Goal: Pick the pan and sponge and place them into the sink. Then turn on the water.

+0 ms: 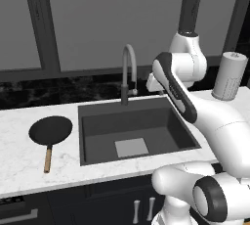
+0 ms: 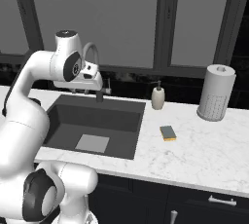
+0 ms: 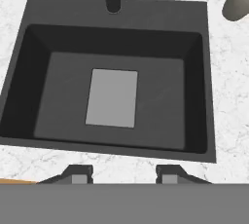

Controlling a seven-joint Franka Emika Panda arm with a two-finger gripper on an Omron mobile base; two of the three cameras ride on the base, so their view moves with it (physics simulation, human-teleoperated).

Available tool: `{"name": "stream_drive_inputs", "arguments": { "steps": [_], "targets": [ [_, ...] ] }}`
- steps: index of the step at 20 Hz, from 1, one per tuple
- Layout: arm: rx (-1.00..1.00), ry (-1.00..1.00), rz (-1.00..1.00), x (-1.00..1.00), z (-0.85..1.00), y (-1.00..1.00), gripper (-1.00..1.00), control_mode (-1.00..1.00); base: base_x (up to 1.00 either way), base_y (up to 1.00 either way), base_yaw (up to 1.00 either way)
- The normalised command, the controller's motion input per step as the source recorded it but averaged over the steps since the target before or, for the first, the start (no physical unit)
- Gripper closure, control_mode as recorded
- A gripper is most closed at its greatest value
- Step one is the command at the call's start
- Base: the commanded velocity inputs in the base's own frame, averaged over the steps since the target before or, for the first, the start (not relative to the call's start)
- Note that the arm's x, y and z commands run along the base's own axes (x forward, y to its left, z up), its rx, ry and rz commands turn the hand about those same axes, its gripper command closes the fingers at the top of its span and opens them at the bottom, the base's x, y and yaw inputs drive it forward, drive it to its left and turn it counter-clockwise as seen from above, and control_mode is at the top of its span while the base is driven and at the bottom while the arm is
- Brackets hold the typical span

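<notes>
Sink bare, pan and sponge both on the bench

Your end effector [image 3: 124, 173] hangs over the sink [image 1: 97, 143], jaws part-open and holding nothing. The basin has only its pale floor patch. The pan [image 1: 51, 130] lies on the bench [image 1: 19, 160] left of the sink, handle toward you; the sponge [image 2: 168, 132] lies right of it, near the soap bottle [image 2: 157, 96]. Swing low toward either and you risk clipping the faucet [image 1: 128, 72] or knocking that bottle; a shallow grip could let the pan tip

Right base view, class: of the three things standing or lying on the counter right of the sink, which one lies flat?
The sponge: yellow with a green top, lying flat; the soap dispenser and paper towel roll stand upright.
</notes>
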Motion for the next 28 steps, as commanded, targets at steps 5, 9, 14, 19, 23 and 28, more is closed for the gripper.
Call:
{"name": "stream_drive_inputs", "arguments": {
  "steps": [5, 9, 14, 19, 23, 28],
  "targets": [
    [0.0, 0.0, 0.0, 0.0, -0.08, 0.45, -1.0, -1.0, 0.0, 0.0, 0.0],
    [0.04, -0.05, 0.0, 0.0, -0.09, 0.95, -1.0, -1.0, 0.0, 0.0, 0.0],
    [0.06, 0.01, 0.0, 0.0, -0.06, 1.0, -1.0, -1.0, 0.0, 0.0, 0.0],
    [0.02, 0.08, 0.03, 0.02, -0.26, 1.0, -1.0, -1.0, 0.0, 0.0, 0.0],
    [0.0, 0.03, 0.0, 0.03, -0.54, 1.0, -1.0, -1.0, 0.0, 0.0, 0.0],
    [-0.04, 0.1, 0.0, 0.29, -0.57, 0.88, -1.0, -1.0, 0.0, 0.0, 0.0]
  ]
}}
